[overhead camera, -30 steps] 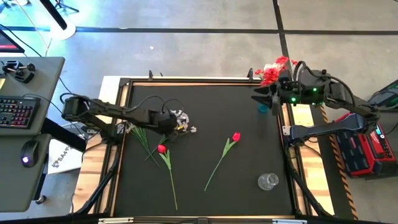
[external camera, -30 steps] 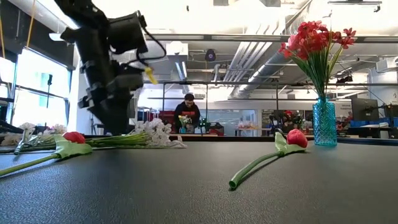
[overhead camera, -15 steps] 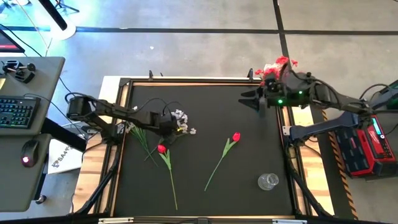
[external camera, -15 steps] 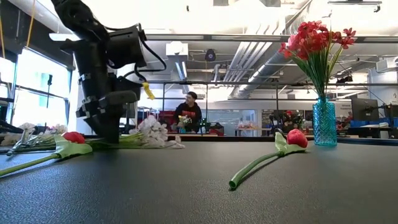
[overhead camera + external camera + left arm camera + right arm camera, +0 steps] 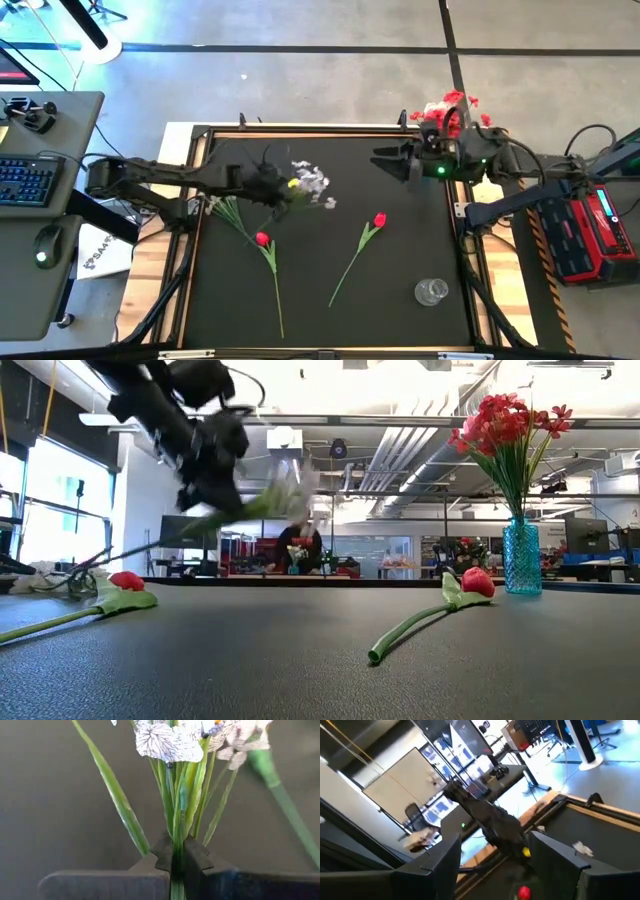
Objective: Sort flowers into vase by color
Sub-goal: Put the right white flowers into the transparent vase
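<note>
A spray of small white blossoms [image 5: 312,183] on green stems hangs above the table's left half, with my left gripper [image 5: 272,187] shut on it. In the left wrist view the blossoms [image 5: 167,740] stand just past the fingertips. Two red buds on long stems lie flat on the mat, one on the left [image 5: 261,239] and one in the middle [image 5: 380,220]. A blue vase [image 5: 521,555] at the far right holds red blossoms [image 5: 505,425]. My right gripper [image 5: 390,163] hovers open high near the far right, its fingers empty [image 5: 500,870]. My left gripper pinches the white spray's bundled green stems [image 5: 178,851] a short way below the blossoms, between its two fingertips. The fingers slant down from the table's left. The blossom end is lifted clear, and the stems' lower end [image 5: 95,565] trails down toward the mat.
A clear glass vase [image 5: 431,291] stands near the front right. A few loose green stems and leaves [image 5: 228,212] lie at the mat's left. A person [image 5: 296,550] stands in the room beyond the table. A desk with a keyboard [image 5: 25,180] is on the left.
My left gripper has shut on the white spray's stems, then risen and gone toward the table's right. The blossom end has been lifted off the mat and its lower stems trail behind. My right gripper has moved toward the table's left along the far edge, still open.
</note>
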Controlling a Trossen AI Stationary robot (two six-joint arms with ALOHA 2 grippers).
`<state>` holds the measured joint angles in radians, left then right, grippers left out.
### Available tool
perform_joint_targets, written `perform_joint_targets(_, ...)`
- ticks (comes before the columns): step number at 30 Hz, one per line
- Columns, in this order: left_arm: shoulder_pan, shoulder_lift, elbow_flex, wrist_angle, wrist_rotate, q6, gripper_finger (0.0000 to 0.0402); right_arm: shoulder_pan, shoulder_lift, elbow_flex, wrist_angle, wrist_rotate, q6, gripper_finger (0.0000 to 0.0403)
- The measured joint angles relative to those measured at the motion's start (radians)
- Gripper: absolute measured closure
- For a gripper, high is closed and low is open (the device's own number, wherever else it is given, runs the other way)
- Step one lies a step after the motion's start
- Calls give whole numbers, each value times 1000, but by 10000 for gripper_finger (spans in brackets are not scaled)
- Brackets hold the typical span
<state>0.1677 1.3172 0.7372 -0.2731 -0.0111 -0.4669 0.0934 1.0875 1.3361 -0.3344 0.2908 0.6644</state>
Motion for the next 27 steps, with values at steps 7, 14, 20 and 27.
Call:
perform_joint_targets(7,-14,-90,1,375,133,94,398,63,25,0,-137,-88,-10,183)
perform_joint_targets(14,-44,-63,0,844,94,58,398,142,84,0,-166,-180,-14,183)
perform_joint_targets(20,-55,-3,17,1039,77,46,399,185,127,0,-210,-110,-37,183)
perform_joint_targets(27,-101,90,134,1041,74,62,399,160,197,0,-128,-1,-115,183)
